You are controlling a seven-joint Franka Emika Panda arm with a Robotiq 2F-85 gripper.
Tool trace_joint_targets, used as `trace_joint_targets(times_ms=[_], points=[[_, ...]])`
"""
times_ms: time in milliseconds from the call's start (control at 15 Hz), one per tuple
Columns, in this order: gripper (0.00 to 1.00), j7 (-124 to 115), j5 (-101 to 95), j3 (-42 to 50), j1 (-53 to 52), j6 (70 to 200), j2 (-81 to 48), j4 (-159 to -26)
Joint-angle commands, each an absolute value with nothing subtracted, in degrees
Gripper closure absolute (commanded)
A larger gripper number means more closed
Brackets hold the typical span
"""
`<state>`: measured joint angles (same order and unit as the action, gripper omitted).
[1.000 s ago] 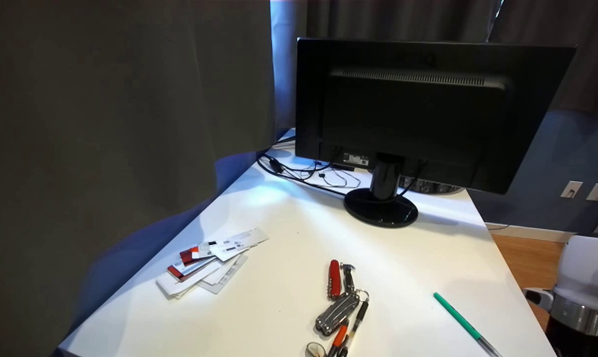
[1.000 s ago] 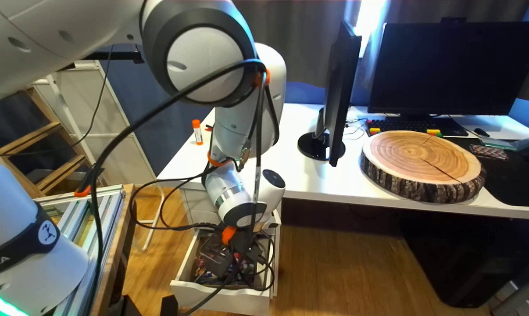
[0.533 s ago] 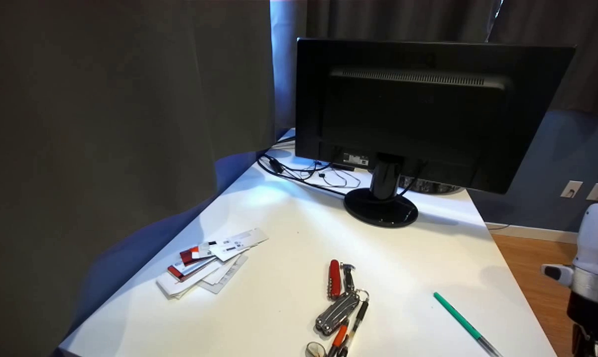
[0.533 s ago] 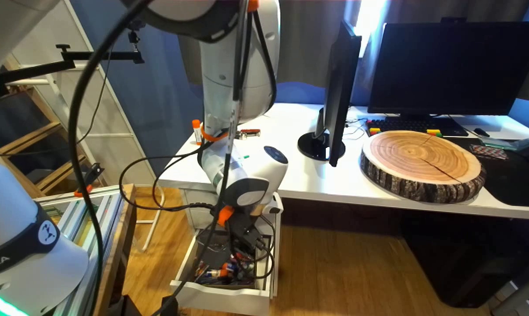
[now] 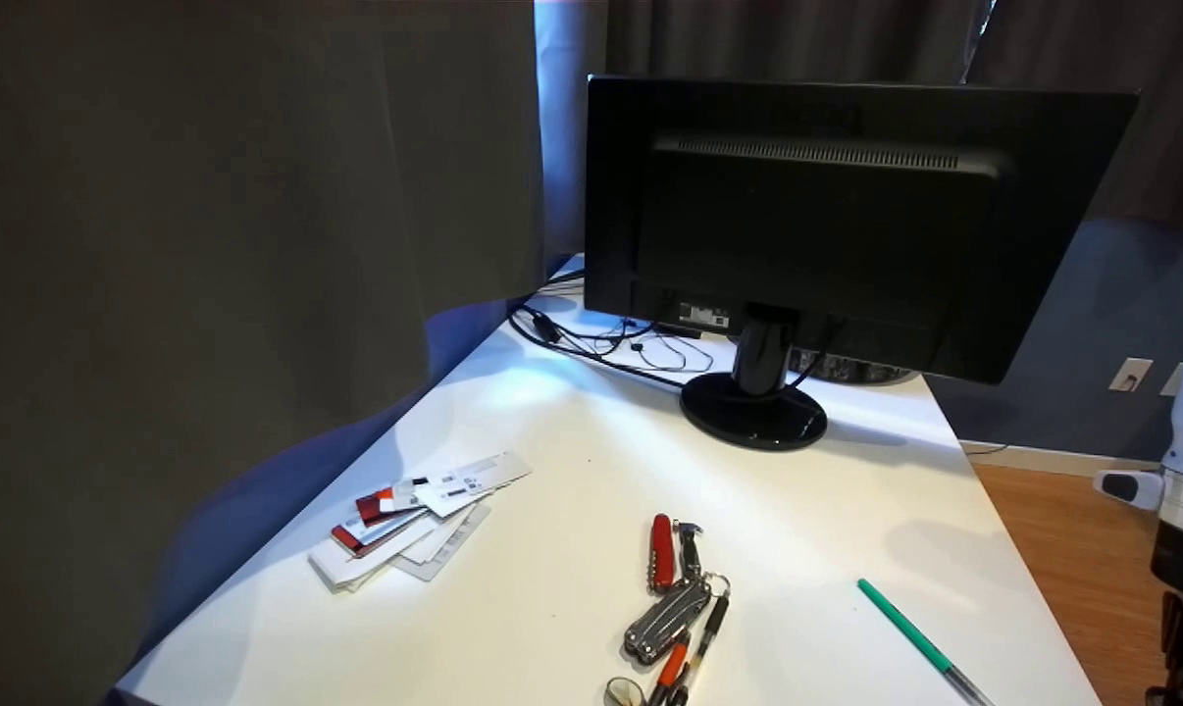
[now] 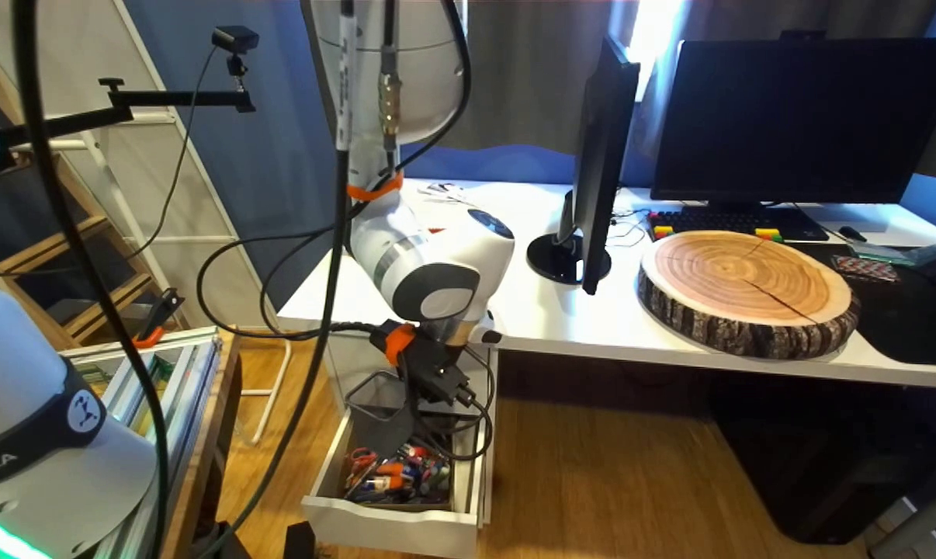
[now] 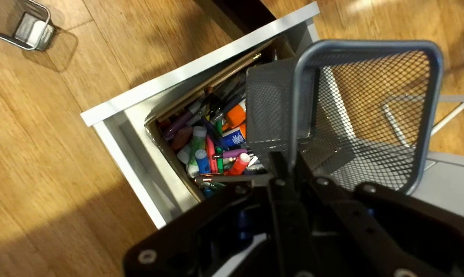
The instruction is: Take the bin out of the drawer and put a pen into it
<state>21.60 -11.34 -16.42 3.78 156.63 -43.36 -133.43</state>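
In an exterior view, my arm (image 6: 425,89) hangs from top centre | wrist (image 6: 460,252) mid-frame | wrist view: gripper (image 7: 288,163) clamped, lower centre

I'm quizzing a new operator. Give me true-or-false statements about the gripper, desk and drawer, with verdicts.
The black two-fingered gripper is shut on the rim of a dark grey, squarish wire-mesh cup. True.
The thin, straight green pen lies on the white desk. True.
The held cup stands on the desk. False: it is held over the open white drawer.
Pens and markers lie in the drawer. True.
Only one mesh cup shows. False: a second mesh cup is at the wrist view's upper left.
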Motion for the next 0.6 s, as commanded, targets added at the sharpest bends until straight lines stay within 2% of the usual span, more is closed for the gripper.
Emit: trace_joint_targets(times_ms=[0, 67, 533], points=[[0.94, 22.34, -10.27, -15.99, 3.13, 156.59, -43.22, -133.48], [0.98, 22.05, -10.16, -15.95, 3.11, 157.01, -43.07, -133.55], [0.98, 20.7, -8.54, -16.87, 4.94, 162.33, -30.85, -141.38]])
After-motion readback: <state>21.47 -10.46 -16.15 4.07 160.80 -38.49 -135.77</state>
